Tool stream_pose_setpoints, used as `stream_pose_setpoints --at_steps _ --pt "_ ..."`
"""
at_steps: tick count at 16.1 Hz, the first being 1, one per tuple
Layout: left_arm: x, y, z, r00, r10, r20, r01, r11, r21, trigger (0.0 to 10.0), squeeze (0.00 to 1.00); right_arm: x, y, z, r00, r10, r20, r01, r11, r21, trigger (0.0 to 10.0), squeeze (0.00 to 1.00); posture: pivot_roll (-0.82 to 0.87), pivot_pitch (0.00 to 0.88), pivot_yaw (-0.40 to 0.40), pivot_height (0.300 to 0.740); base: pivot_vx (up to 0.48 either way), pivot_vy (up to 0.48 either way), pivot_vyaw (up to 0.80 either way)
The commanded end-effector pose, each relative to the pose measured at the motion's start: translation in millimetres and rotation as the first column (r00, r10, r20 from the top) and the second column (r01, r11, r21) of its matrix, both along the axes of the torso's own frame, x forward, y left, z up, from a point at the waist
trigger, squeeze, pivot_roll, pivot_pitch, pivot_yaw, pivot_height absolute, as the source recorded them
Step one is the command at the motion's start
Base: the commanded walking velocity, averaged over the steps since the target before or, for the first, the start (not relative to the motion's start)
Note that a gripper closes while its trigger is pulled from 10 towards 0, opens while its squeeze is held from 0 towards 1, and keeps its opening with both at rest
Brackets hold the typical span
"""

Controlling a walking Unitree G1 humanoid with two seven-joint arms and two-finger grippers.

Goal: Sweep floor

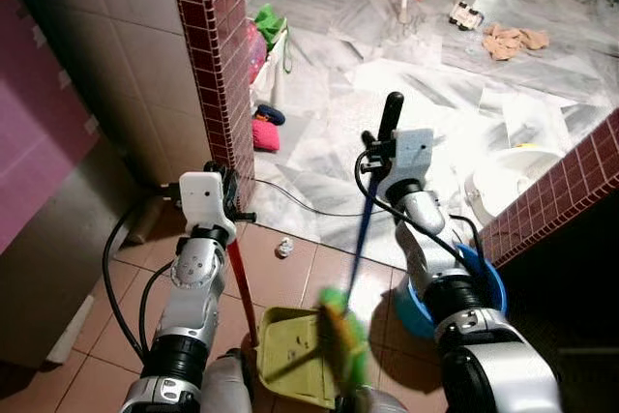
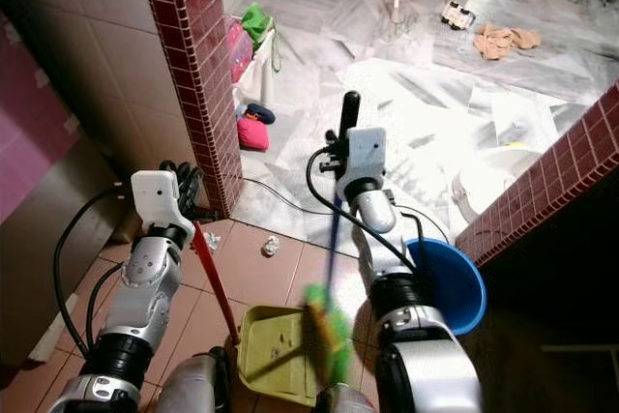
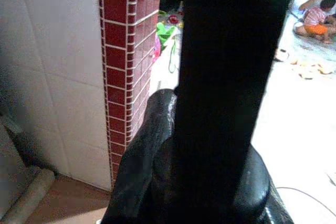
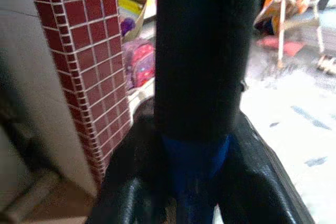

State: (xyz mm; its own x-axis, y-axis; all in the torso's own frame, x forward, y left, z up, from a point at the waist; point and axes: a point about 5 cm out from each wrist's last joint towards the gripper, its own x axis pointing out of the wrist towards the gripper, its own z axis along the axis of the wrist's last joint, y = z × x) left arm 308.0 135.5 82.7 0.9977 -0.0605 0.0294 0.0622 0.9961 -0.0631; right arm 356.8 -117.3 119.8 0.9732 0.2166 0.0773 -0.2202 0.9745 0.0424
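Note:
My left gripper point(image 1: 228, 192) is shut on the top of the dustpan's red handle point(image 1: 242, 282). The yellow-green dustpan point(image 1: 288, 345) rests on the brown floor tiles between my arms. My right gripper point(image 1: 379, 150) is shut on the broom's handle, whose black grip point(image 1: 391, 111) sticks up above it. The blue shaft point(image 1: 362, 229) slants down to the blurred green broom head point(image 1: 345, 331) at the dustpan's mouth. A crumpled white scrap point(image 1: 283, 249) lies on the tiles just beyond the pan. In the right wrist view the black fingers point(image 4: 122, 192) clasp the blue shaft point(image 4: 194, 167).
A red-tiled pillar point(image 1: 218, 45) stands close by my left gripper, a red-tiled low wall point(image 1: 566, 186) to my right. A blue bucket point(image 2: 451, 280) sits by my right arm. A black cable point(image 1: 295, 204) crosses the floor. Toys, cloths and a person are on the marble floor beyond.

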Motion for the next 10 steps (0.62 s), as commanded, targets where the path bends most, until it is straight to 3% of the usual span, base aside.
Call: stream_pose_setpoints --at_steps 1,5,6,7,10 --pt "4.6 -1.5 7 1.0 -0.002 0.02 0.002 1.0 -0.004 10.0 0.0 4.3 -4.1 15 0.999 0.009 0.05 -0.011 0.999 0.031 10.0 0.0 0.01 0.082 -0.05 0.74 0.0 0.0 0.0" --pt "6.7 2.9 7 0.999 0.054 0.008 -0.054 0.998 0.036 10.0 0.0 4.9 -4.8 26 0.988 0.144 0.052 -0.145 0.989 0.018 10.0 0.0 0.0 0.079 -0.051 0.74 0.0 0.0 0.0" --pt "7.3 3.9 11 0.998 0.054 0.016 -0.054 0.998 0.033 10.0 0.0 5.2 -6.0 29 0.985 0.159 0.066 -0.156 0.986 -0.053 10.0 0.0 0.0 0.079 -0.051 0.74 0.0 0.0 0.0" --pt "7.4 3.9 16 0.999 0.043 0.024 -0.044 0.998 0.034 10.0 0.0 5.6 -8.6 28 0.986 0.153 0.074 -0.144 0.983 -0.111 10.0 0.0 -0.01 0.08 -0.051 0.74 0.0 0.0 0.0" --pt "0.9 9.4 29 1.0 0.017 0.02 -0.018 0.998 0.062 10.0 0.0 8.2 -19.0 25 0.995 0.038 0.091 -0.023 0.987 -0.161 10.0 0.0 0.0 0.081 -0.054 0.74 0.0 0.0 0.0"
